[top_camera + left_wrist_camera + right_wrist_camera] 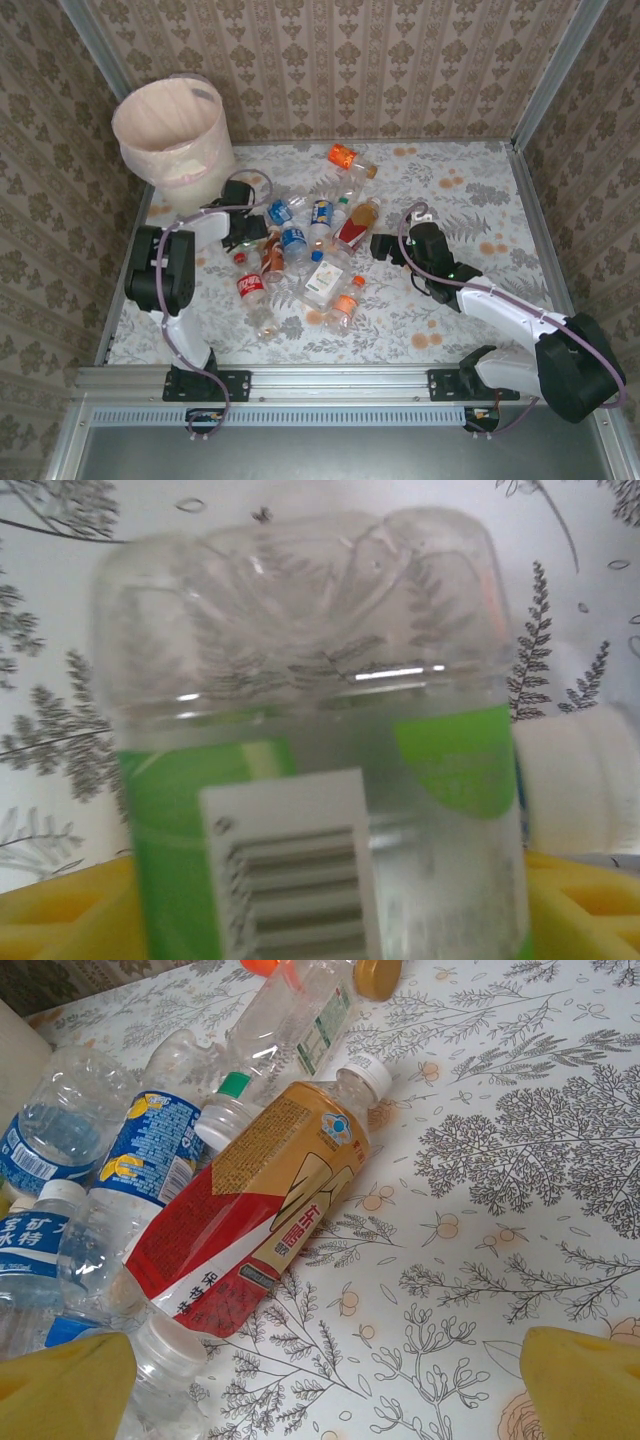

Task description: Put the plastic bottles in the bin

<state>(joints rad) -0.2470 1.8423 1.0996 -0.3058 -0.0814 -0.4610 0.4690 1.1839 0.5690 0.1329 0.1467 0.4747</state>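
- The bin (188,168) stands upright in the far left corner of the table (450,300), with its pale liner folded over the rim.
- The plastic bottles (300,250) lie in a loose heap at mid-table, between the 2 arms and well apart from the bin's mouth.
- 1 orange-label bottle (345,157) lies apart from the heap, on its far side.
- The left gripper (243,228) reaches to the left edge of the heap, just in front of the bin's base.
- In the left wrist view, the left gripper (330,925) has a green-label bottle (310,680) between its yellow fingers (60,910). They sit against both sides of it, closed about as far as the bottle's width.
- The bottle's clear base points away from the camera, and its barcode faces us.
- A white cap (570,780) lies on the table just right of that bottle.
- The right gripper (383,245) hangs at the right edge of the heap.
- In the right wrist view, the right gripper (330,1390) is spread wide, and we see bare table between the tips.
- A red-and-gold bottle (260,1210) lies on its side ahead of it, untouched, with its white cap pointing away.
- A blue-label bottle (150,1160) lies just left of that one.
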